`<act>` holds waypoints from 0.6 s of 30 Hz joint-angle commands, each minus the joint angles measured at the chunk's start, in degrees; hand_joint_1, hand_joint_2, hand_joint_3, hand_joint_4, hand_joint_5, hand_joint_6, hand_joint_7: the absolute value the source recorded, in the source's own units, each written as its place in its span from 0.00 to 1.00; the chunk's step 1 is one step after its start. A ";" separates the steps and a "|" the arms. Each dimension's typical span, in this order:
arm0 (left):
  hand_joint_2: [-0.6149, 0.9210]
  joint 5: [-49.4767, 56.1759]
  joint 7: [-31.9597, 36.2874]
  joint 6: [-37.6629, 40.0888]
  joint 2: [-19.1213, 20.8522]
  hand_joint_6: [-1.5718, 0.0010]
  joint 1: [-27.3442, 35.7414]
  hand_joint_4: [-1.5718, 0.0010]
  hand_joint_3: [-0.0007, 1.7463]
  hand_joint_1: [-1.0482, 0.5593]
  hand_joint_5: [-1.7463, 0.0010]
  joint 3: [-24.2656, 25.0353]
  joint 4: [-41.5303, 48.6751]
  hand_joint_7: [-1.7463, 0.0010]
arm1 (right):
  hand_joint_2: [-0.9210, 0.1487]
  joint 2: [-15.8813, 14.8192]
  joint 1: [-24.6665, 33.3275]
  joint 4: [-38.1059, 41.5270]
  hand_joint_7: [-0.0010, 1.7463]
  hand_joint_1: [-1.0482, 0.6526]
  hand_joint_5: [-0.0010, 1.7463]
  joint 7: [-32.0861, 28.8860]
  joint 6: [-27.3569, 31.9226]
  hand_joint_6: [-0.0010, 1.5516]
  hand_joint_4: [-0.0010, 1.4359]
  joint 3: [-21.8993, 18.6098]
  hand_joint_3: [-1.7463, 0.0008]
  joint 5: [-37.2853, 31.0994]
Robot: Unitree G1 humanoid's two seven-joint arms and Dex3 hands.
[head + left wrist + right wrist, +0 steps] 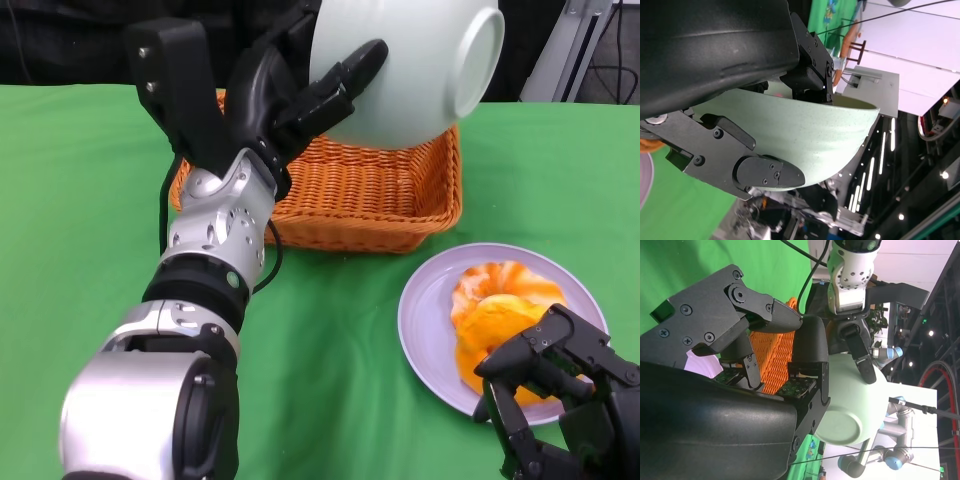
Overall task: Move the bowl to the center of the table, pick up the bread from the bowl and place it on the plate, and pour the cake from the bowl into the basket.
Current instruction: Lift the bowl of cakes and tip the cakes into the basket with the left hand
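Left wrist view shows bowl's rim; head view hides it.

No readable text

No words, labels, brand marks or numbers can be made out in any of the 3 views, on the things on the table or on the robot's arms. In the right wrist view a small green lit sign sits at about 4 o'clock, too small to read.

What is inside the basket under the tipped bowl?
The bowl, held tipped by the left hand, covers much of the basket. The visible basket floor shows only wicker; any cake is hidden.
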 commanded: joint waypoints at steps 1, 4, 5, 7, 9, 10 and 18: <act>1.00 -2.26 -1.02 2.59 0.73 0.54 -2.92 0.53 0.29 0.52 0.01 1.70 -0.34 0.15 | 0.37 -0.61 -0.09 0.45 0.80 0.52 0.91 0.22 -0.85 0.40 0.50 -0.29 0.42 0.30; 1.00 -3.83 -0.49 5.56 0.83 0.52 -3.49 0.51 0.31 0.53 0.01 3.23 -0.35 0.17 | 0.37 -0.70 -0.40 0.89 0.81 0.52 0.92 0.60 -1.29 0.40 0.49 -0.33 0.42 0.55; 1.00 -4.28 -0.37 6.39 0.83 0.52 -3.61 0.51 0.31 0.52 0.01 3.68 -0.45 0.17 | 0.37 -0.70 -0.52 1.06 0.81 0.52 0.92 0.67 -1.43 0.40 0.49 -0.36 0.42 0.52; 1.00 -5.02 -0.33 7.82 0.88 0.53 -3.82 0.51 0.31 0.52 0.00 4.41 -0.53 0.16 | 0.37 -0.69 -0.70 1.39 0.81 0.52 0.92 0.83 -1.74 0.41 0.50 -0.42 0.41 0.58; 1.00 -5.96 -0.07 9.43 0.90 0.54 -4.18 0.50 0.32 0.52 0.00 5.42 -0.37 0.16 | 0.38 -0.69 -0.79 1.65 0.81 0.52 0.92 0.94 -2.01 0.41 0.50 -0.51 0.41 0.62; 1.00 -6.38 0.09 10.09 0.91 0.54 -4.33 0.50 0.32 0.52 0.00 5.83 -0.30 0.16 | 0.38 -0.70 -0.81 1.72 0.81 0.52 0.92 1.07 -2.07 0.41 0.50 -0.53 0.41 0.83; 1.00 -12.44 5.64 18.76 0.26 0.59 -5.67 0.49 0.36 0.56 0.00 11.00 -1.10 0.10 | 0.38 -0.71 -0.57 1.68 0.81 0.52 0.91 1.14 -2.37 0.41 0.51 -0.67 0.41 0.57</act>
